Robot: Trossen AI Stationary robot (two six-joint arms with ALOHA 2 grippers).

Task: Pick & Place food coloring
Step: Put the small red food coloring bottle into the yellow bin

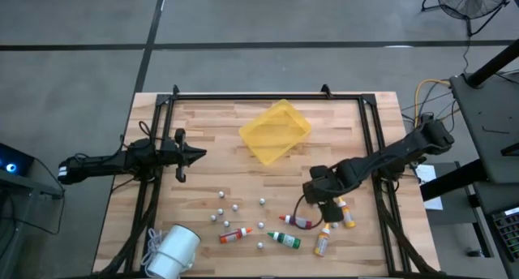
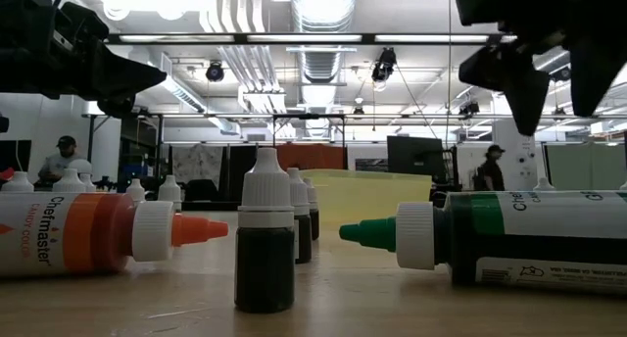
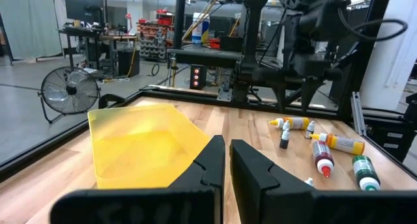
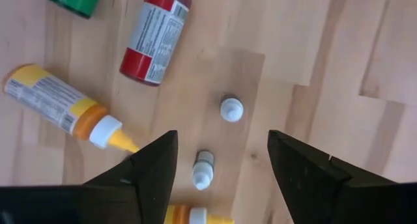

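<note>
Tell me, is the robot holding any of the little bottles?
No, nothing is held. The right claw is open above the small bottles; the left claw is shut and empty.

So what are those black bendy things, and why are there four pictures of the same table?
They are two robot arms with two-finger pinchers. One camera looks down from above, one sits level with the wooden table, and one rides on each arm's wrist. The left gripper waits shut beside the yellow plastic tray. The right gripper hangs open above some little bottles of food coloring, holding nothing. Under it lie a red bottle, a yellow-capped bottle and tiny white-capped bottles. A green bottle and an orange-capped one lie nearby, with more small white-capped bottles and a white roll.
</note>
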